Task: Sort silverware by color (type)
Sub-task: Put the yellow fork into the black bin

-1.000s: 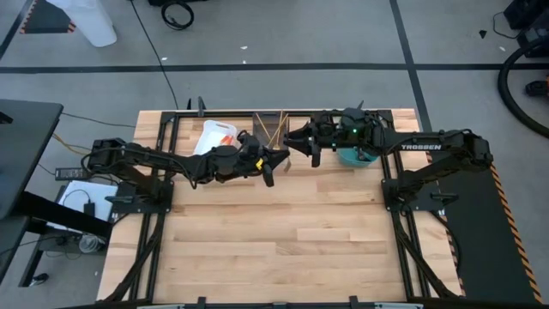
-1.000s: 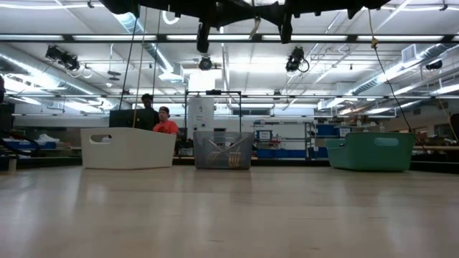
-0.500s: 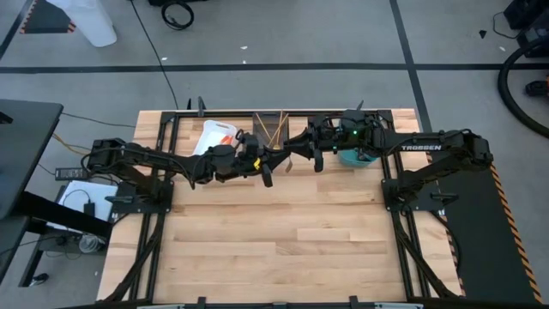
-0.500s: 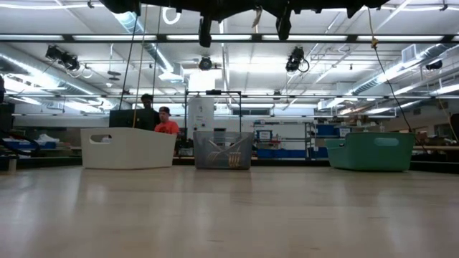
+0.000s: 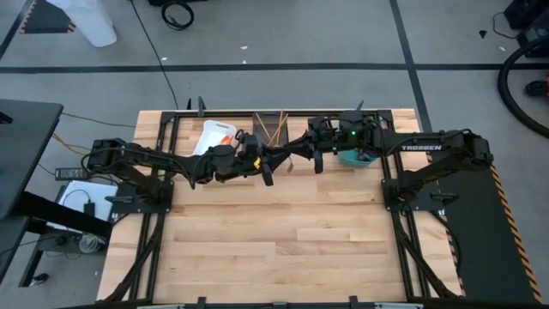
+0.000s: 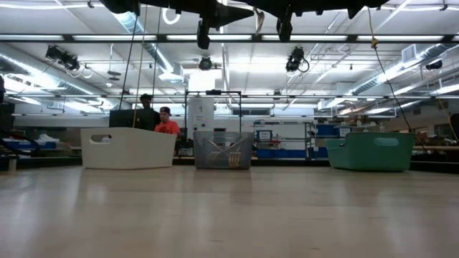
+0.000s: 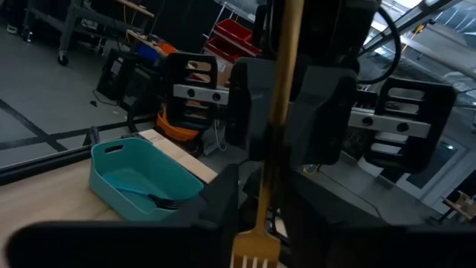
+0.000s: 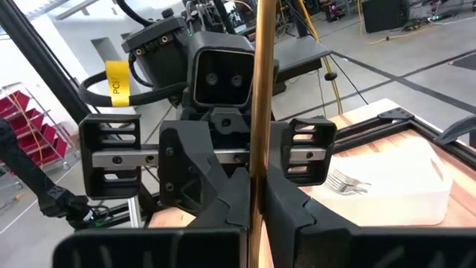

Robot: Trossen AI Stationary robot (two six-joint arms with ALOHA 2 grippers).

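A plain gold fork (image 7: 279,112) of the silverware hangs high over the table's far middle, between my two grippers, which face each other level. My right gripper (image 8: 256,216) is shut on its handle (image 8: 260,89). My left gripper (image 5: 273,159) is open, and its fingers stand on either side of the fork's neck just above the tines (image 7: 251,259); I cannot tell whether they touch it. More silverware lies in the bins: a dark fork (image 7: 158,199) in the teal bin (image 7: 134,175) and a silver fork (image 8: 342,180) in the white bin (image 8: 394,186). My right gripper pinches the gold fork's handle (image 8: 257,167) between its two fingers (image 8: 223,208). The fingers come level from the table's right side and lie across the handle. The fork is lifted clear of the table.
Three bins stand along the table's far edge: the white bin (image 5: 214,137) at the left, a grey mesh bin (image 5: 273,127) with gold utensils in the middle, and the teal bin (image 5: 353,158) under my right arm. Two people (image 6: 156,119) stand in the room beyond.
My right gripper has shut on the gold fork's handle, its fingers having stood apart a second ago. Both arms have stayed where they were, and the fork has stayed lifted between them.
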